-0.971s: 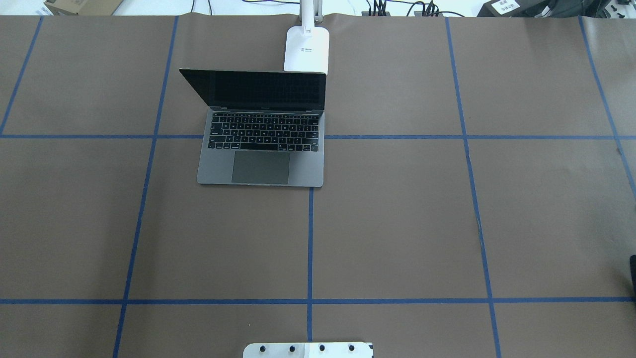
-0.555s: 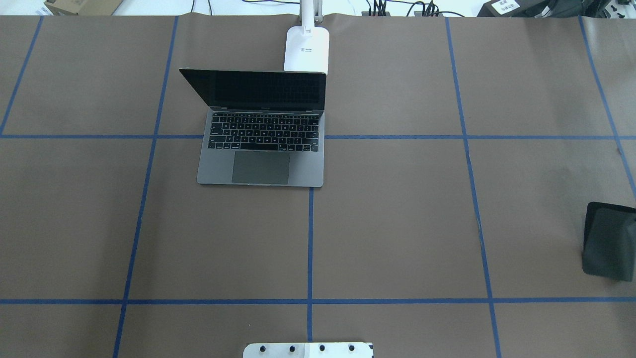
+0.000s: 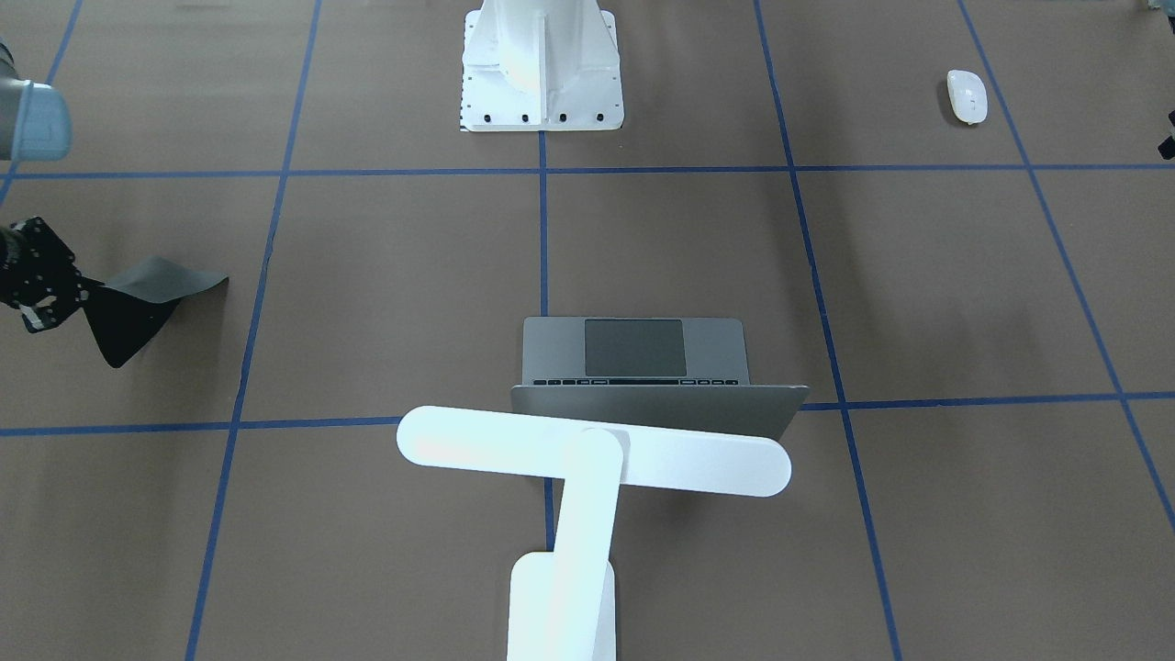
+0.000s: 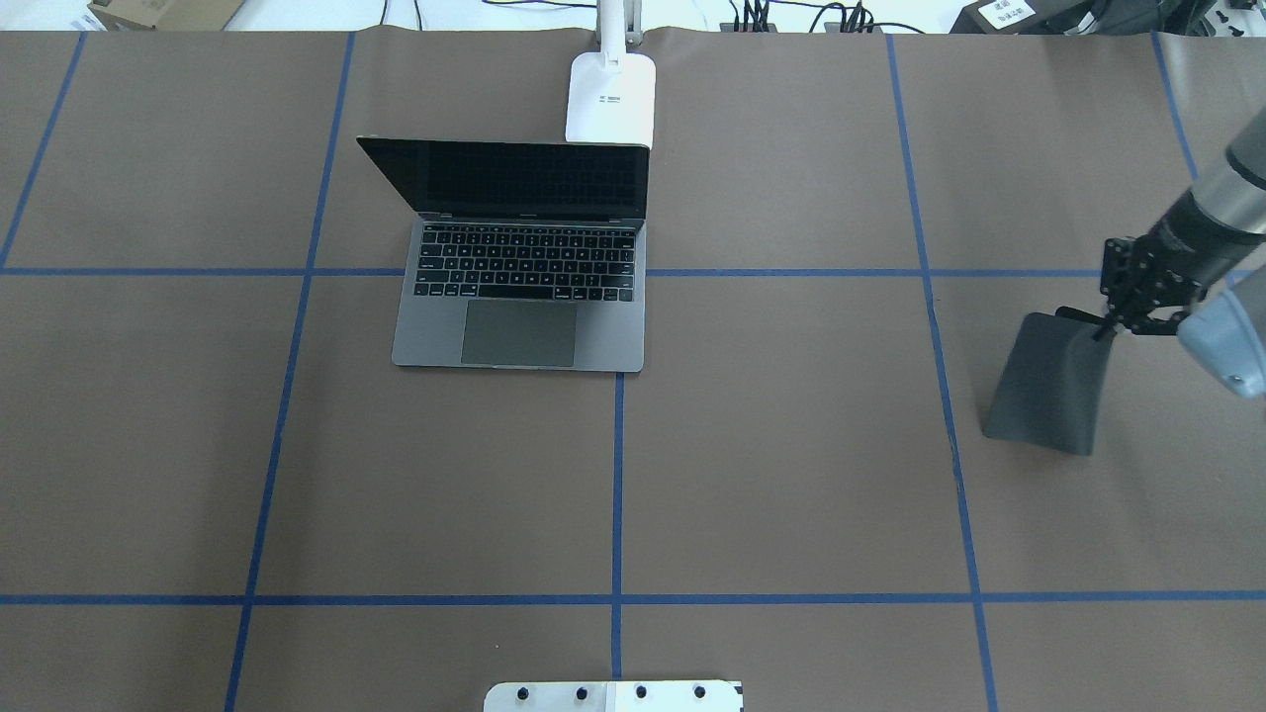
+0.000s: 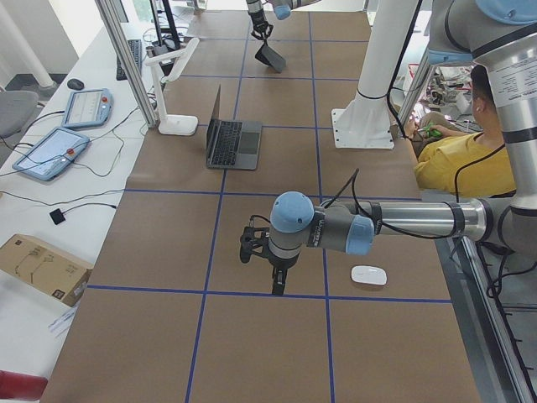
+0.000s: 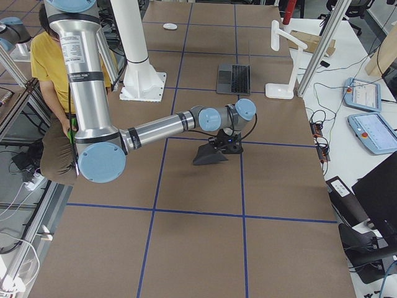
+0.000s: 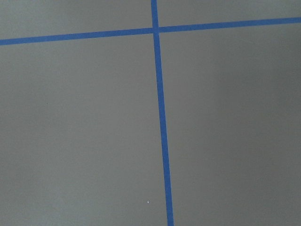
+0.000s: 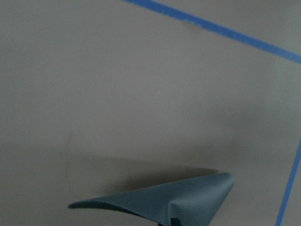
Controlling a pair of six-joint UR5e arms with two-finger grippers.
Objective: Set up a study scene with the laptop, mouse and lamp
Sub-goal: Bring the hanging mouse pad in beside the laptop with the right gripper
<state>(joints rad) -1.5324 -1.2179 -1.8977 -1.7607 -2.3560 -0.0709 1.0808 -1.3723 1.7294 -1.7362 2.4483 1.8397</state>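
The grey laptop [image 4: 519, 287] stands open left of the table's middle, its dark screen facing the robot. Right behind it is the white lamp [image 4: 610, 99], whose bar head [image 3: 592, 452] reaches over the lid. The white mouse [image 3: 967, 95] lies near the robot's left side. My right gripper [image 4: 1103, 326] is shut on a corner of a thin black mat [image 4: 1048, 386], which hangs from it with its far end on the table. My left gripper [image 5: 277, 284] hovers low beside the mouse [image 5: 368, 275]; it is open.
The white robot pedestal [image 3: 542, 64] stands at the table's near middle. A person in a yellow shirt [image 5: 453, 159] sits behind the robot. Tablets and cables [image 5: 50, 151] lie on the white bench beyond the table's far edge. Blue tape lines cross the brown table cover.
The right arm has come in from the right edge with the black mat, carrying it farther from the robot and inward. Laptop and lamp have not moved.
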